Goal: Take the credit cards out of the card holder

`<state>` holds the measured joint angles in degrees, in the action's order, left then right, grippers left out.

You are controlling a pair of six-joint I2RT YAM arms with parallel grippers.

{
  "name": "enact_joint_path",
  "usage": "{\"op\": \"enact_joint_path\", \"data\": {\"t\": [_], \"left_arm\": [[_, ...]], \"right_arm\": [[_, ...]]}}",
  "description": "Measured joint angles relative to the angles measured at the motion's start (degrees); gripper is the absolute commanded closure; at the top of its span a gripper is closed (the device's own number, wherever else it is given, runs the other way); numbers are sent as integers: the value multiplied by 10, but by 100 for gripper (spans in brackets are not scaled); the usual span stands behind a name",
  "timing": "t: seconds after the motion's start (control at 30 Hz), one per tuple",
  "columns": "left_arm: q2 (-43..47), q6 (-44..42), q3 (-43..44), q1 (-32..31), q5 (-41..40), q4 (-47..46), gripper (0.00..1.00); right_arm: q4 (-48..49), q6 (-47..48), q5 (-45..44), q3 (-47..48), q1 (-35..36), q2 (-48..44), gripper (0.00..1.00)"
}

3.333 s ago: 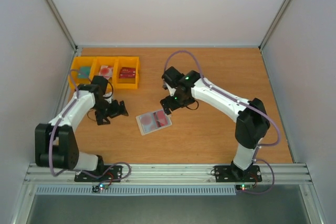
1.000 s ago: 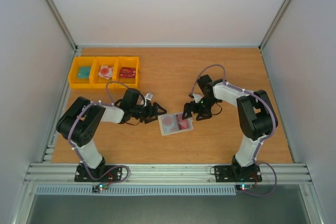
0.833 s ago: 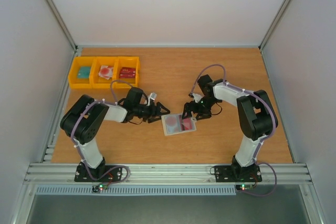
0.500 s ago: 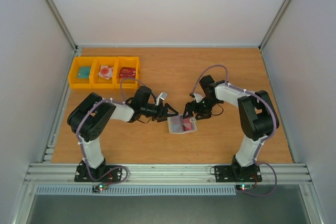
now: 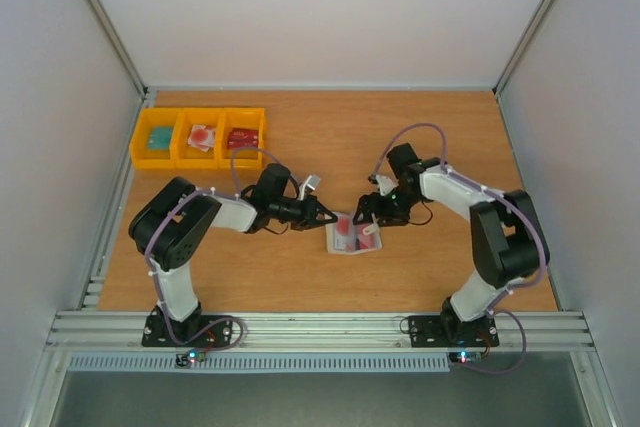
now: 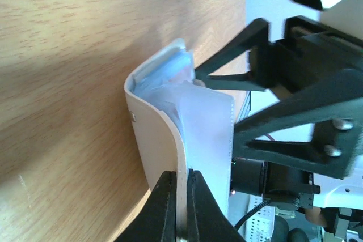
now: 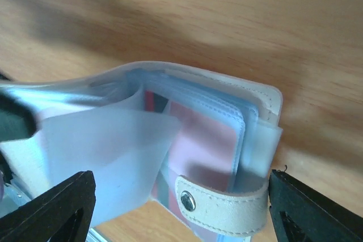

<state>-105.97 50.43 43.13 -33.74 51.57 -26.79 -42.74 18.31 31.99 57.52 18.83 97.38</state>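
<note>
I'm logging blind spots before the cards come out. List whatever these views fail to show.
Number of credit cards: right wrist view, overlapping frosted pockets hide them.
Print on the card holder: top view, too small.
Contents of the yellow bins: top view, too small.
Holder's cover beneath the left gripper: cut off by the left wrist view's bottom edge.

The top camera looks down from high above on the whole worktop (image 5: 330,137). Both wrist cameras sit very near (facing each other) the card holder (image 5: 352,235), shared by all.
</note>
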Motion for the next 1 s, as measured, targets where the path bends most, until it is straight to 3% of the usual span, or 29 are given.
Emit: {"op": "enact_joint_path", "data": {"t": [0.27, 0.47, 0.57, 0.73, 0.87, 1.0], "left_arm": [[44, -25, -21, -1, -43, 19, 100], [54, -40, -24, -1, -66, 38, 100], [54, -47, -23, -2, -74, 49, 100], [54, -58, -23, -5, -80, 67, 100], [55, -58, -24, -5, -73, 58, 100], [57, -52, -24, -5, -50, 16, 100]], "right_arm": [[-6, -16, -19, -9, -2, -95, 18], [-77, -18, -108, 19, 10, -188, 27], [-42, -14, -72, 27, 71, -249, 37], [22, -17, 24, 35, 121, -196, 44], [36, -26, 23, 36, 110, -122, 43], [38, -35, 3, 17, 97, -116, 37]]}}
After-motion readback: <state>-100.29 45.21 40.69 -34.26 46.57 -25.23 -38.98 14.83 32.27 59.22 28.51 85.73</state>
